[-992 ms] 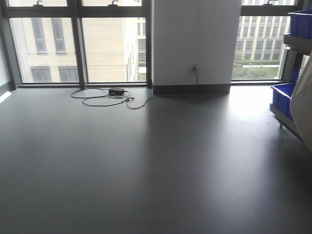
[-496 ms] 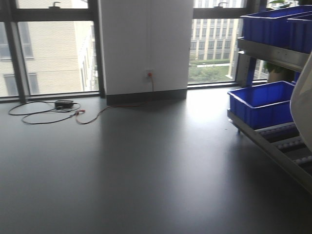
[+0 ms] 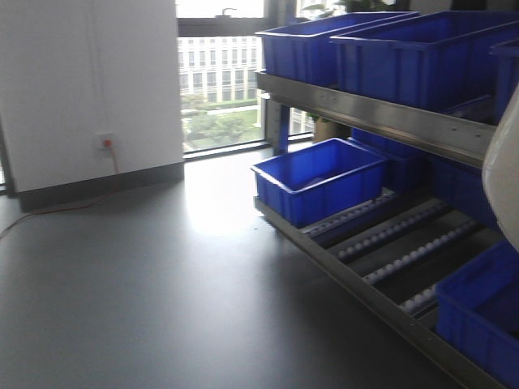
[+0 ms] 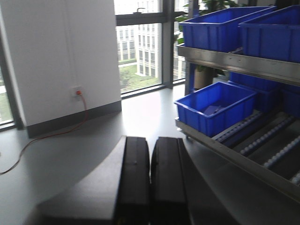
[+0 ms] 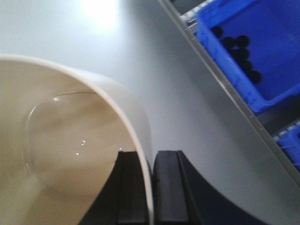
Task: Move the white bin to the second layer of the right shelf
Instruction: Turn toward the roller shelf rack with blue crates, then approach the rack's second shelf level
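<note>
My right fingers (image 5: 159,174) are pinched shut on one wall of the white bin (image 5: 70,136). It is a thin single-edge hold, and the tub hangs off to one side, short of the right shelf second layer (image 3: 405,243). My left fingers (image 4: 143,168) are closed together on nothing. The risk I see is the glossy wall slipping or swivelling in that pinch on the reach toward the shelf. The rollers slope, so a bin released crooked may run down onto the front rail (image 3: 349,271) or knock the blue crate (image 3: 320,182) beside the free lane.
</note>
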Motion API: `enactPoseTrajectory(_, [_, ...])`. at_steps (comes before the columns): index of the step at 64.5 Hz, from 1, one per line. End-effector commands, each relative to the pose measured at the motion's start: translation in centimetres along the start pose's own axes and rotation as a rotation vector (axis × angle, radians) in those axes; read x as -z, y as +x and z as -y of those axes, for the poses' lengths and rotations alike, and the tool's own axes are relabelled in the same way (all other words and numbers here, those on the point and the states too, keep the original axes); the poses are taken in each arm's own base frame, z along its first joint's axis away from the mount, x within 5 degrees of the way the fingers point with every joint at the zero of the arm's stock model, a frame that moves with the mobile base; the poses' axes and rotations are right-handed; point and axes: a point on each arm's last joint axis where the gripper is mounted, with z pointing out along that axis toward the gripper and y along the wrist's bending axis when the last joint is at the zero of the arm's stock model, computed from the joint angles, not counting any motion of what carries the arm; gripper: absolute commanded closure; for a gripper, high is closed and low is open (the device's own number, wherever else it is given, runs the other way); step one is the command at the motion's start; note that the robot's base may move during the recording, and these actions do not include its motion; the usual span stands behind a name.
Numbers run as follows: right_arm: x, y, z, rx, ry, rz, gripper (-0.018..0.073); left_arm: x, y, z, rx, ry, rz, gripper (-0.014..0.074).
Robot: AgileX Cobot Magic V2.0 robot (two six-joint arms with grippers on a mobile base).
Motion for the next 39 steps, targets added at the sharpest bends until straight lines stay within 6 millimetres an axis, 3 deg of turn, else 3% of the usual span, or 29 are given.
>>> enactPoseTrajectory(1, [0.7,-1.39,-0.15,0.005,-0.012,0.107,0.0511,-0.03,0.41,-0.01,0.009,-0.003,0.061,0.0512])
enactPoseTrajectory(39, [0.7,-1.39,-0.15,0.005,-0.012,0.107,0.0511,-0.03,0.41,-0.01,0.009,-0.003,0.061,0.0512])
